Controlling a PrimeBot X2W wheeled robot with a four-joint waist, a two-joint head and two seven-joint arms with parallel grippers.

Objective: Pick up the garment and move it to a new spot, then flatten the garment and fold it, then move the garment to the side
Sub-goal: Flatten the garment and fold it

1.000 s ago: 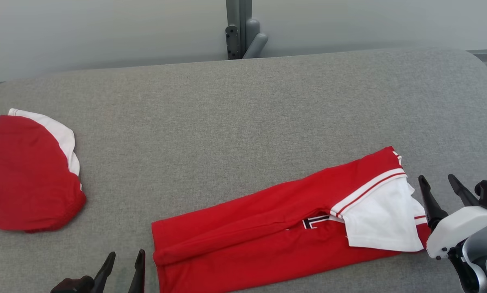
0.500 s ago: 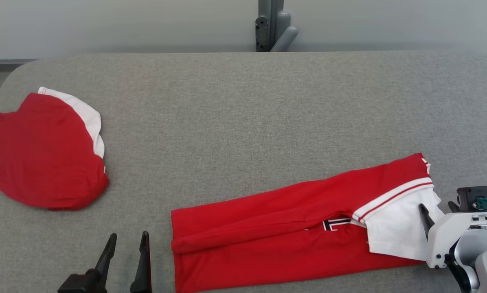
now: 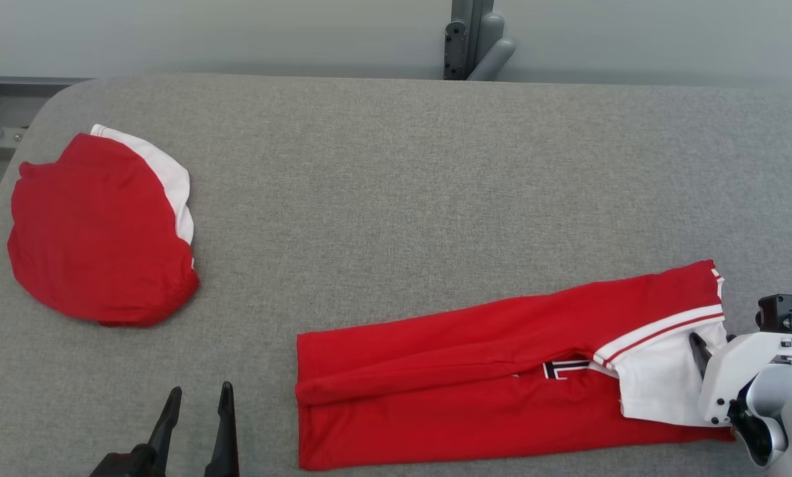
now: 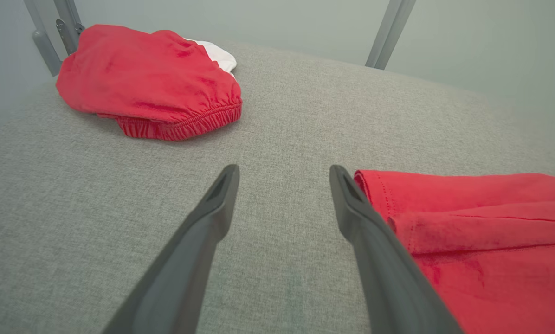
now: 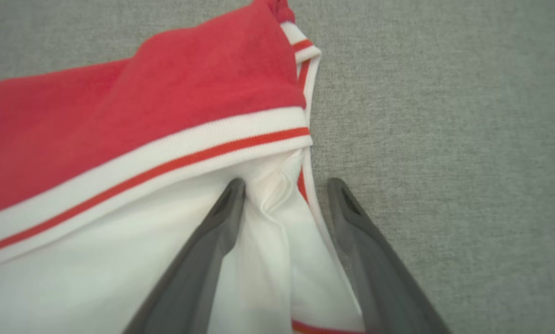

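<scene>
Left pincer (image 3: 200, 389) gapes empty. A red bundle (image 3: 98, 232) lies far left on the counter (image 3: 396, 165), and the folded garment (image 3: 475, 371) near right. Right pincer (image 5: 287, 183), beside the cloth a second ago, now straddles its white end, still open. The head view hides one finger; the wrist view shows both.

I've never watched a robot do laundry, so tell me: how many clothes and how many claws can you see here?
Clothes: 2 (long garment, bundle)
Claws: 2 (left claw, right claw)
Total: 4
</scene>
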